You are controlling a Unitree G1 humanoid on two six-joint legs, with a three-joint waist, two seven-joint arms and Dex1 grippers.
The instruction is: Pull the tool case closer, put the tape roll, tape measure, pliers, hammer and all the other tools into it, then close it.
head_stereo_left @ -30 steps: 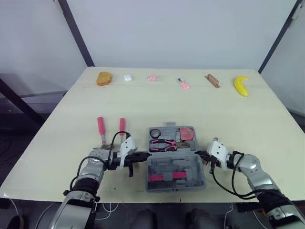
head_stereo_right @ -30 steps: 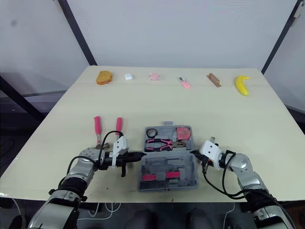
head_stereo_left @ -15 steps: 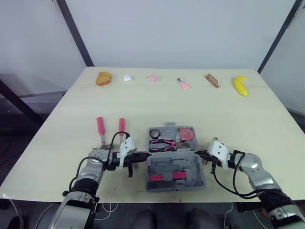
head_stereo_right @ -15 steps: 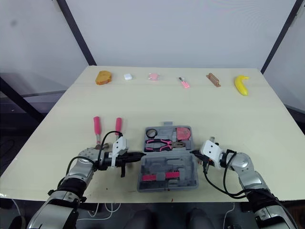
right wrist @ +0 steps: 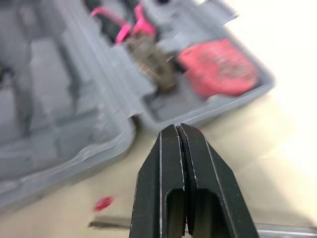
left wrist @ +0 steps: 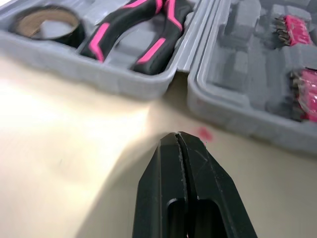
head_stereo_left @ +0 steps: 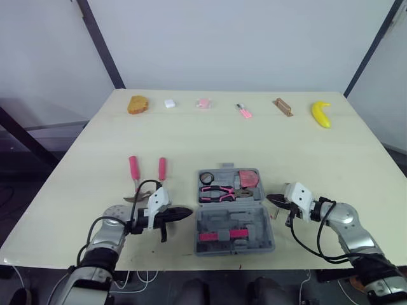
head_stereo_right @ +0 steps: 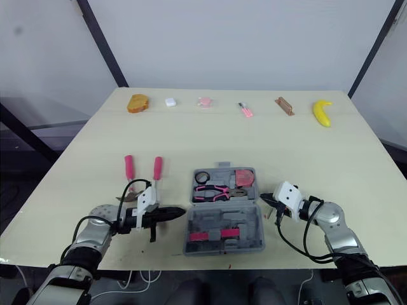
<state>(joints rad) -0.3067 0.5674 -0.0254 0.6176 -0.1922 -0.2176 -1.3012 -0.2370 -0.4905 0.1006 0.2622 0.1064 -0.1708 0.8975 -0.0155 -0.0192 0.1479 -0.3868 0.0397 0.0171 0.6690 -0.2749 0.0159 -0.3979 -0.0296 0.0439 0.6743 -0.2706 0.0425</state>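
Pale counter (head_stereo_left: 254, 146) carries the open tool case (head_stereo_left: 234, 210) at its near edge, between my left claw (head_stereo_left: 184, 211) and right claw (head_stereo_left: 270, 199), both pressed together. Stiff, light plastic, likely slippery; I'd grip its side rim.

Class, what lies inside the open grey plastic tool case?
Far half: black tape roll, pink-and-black pliers, pink tape measure. Near half: pink bit strips. Anything beneath the pliers is hidden.

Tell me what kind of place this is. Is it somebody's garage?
Probably a robot test room, not a garage. A pale table stands before plain white walls and black frame poles, and unrelated things like a banana lie in a row along its far edge, beyond an open grey tool case.
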